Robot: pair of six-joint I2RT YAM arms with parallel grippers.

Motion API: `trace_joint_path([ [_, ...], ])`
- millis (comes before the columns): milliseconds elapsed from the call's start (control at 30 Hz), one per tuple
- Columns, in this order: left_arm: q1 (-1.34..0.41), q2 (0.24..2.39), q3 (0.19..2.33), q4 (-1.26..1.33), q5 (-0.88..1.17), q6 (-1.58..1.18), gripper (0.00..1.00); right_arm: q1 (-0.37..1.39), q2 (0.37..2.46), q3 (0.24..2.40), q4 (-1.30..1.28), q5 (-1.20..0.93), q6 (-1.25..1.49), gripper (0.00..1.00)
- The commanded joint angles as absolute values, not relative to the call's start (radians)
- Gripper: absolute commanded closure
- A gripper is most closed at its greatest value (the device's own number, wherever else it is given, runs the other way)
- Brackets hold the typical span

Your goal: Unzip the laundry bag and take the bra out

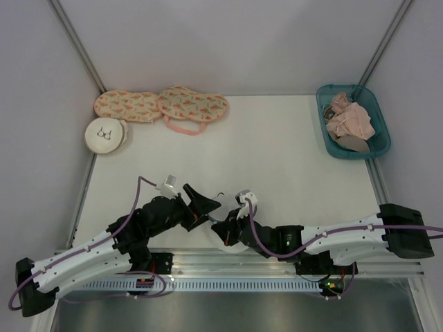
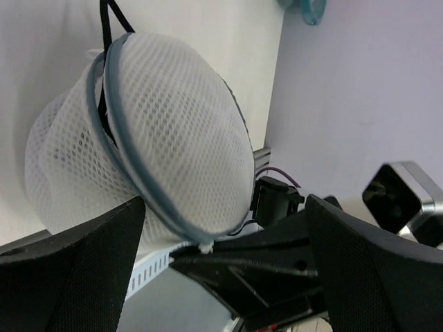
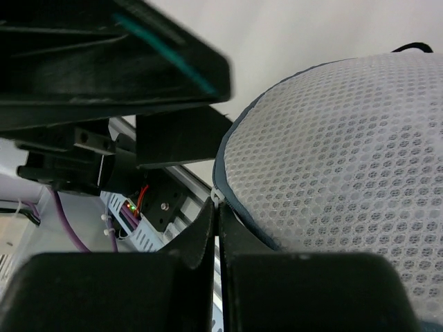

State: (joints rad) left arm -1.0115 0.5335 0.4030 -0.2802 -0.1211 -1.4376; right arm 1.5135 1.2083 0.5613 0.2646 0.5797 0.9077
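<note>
The laundry bag [image 2: 159, 138] is a round white mesh pouch with a dark zipper rim, lifted near the table's front edge. In the top view only a sliver of it [image 1: 225, 243] shows under the arms. My right gripper [image 3: 217, 207] is shut on the bag's small white zipper pull [image 3: 217, 196] at the rim, and the mesh [image 3: 346, 194] fills the right of that view. My left gripper [image 2: 221, 232] is open, its fingers [image 2: 69, 270] spread wide on either side of the bag's rim and not touching it. The bra does not show; the mesh hides what is inside.
Two pink patterned bra-shaped cases [image 1: 163, 105] and a cream round pouch [image 1: 106, 135] lie at the back left. A teal basket [image 1: 322, 114] with pink and beige garments [image 1: 349, 121] stands at the back right. A metal rail [image 1: 242, 259] runs along the front edge.
</note>
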Motion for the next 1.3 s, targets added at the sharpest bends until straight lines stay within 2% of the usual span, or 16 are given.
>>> trace_joint_path([
  [0, -1.012, 0.621, 0.446, -0.15, -0.126, -1.476, 0.01, 1.54, 1.184, 0.574, 0.296, 0.583, 0.873, 1.0],
  [233, -1.014, 0.744, 0.44, -0.1, -0.005, -1.502, 0.02, 1.563, 1.112, 0.552, 0.272, 0.658, 0.859, 0.99],
  [467, -1.014, 0.622, 0.394, -0.127, 0.009, -1.529, 0.08, 1.574, 1.065, 0.541, 0.221, 0.726, 0.844, 0.99],
  [600, -1.014, 0.61, 0.387, -0.121, -0.035, -1.514, 0.2, 1.574, 1.066, 0.543, 0.216, 0.727, 0.835, 1.0],
  [667, -1.014, 0.624, 0.377, -0.091, -0.031, -1.517, 0.3, 1.574, 1.066, 0.543, 0.216, 0.723, 0.831, 0.99],
  [800, -1.014, 0.681, 0.388, -0.04, 0.037, -1.522, 0.3, 1.575, 1.054, 0.54, 0.206, 0.729, 0.831, 1.0],
  [867, -1.014, 0.703, 0.402, -0.043, 0.069, -1.511, 0.27, 1.575, 1.048, 0.537, 0.201, 0.733, 0.833, 1.0],
  [967, -1.014, 0.695, 0.411, -0.073, 0.037, -1.505, 0.26, 1.575, 1.037, 0.531, 0.206, 0.736, 0.828, 1.0],
  [1000, -1.014, 0.692, 0.402, -0.071, 0.028, -1.509, 0.31, 1.577, 1.037, 0.534, 0.206, 0.733, 0.824, 1.0],
  [1067, -1.014, 0.684, 0.387, -0.034, 0.017, -1.517, 0.51, 1.577, 1.037, 0.535, 0.204, 0.732, 0.821, 1.0],
  [1100, -1.014, 0.684, 0.379, -0.032, 0.012, -1.522, 0.74, 1.578, 1.037, 0.537, 0.203, 0.73, 0.819, 0.99],
  [1133, -1.014, 0.686, 0.379, -0.034, 0.008, -1.525, 0.86, 1.578, 1.035, 0.537, 0.201, 0.727, 0.818, 1.0],
  [1200, -1.014, 0.69, 0.383, -0.054, 0.003, -1.525, 0.98, 1.582, 1.029, 0.537, 0.196, 0.724, 0.815, 1.0],
  [1267, -1.012, 0.69, 0.39, -0.066, -0.026, -1.522, 0.98, 1.583, 1.026, 0.54, 0.187, 0.723, 0.813, 0.99],
])
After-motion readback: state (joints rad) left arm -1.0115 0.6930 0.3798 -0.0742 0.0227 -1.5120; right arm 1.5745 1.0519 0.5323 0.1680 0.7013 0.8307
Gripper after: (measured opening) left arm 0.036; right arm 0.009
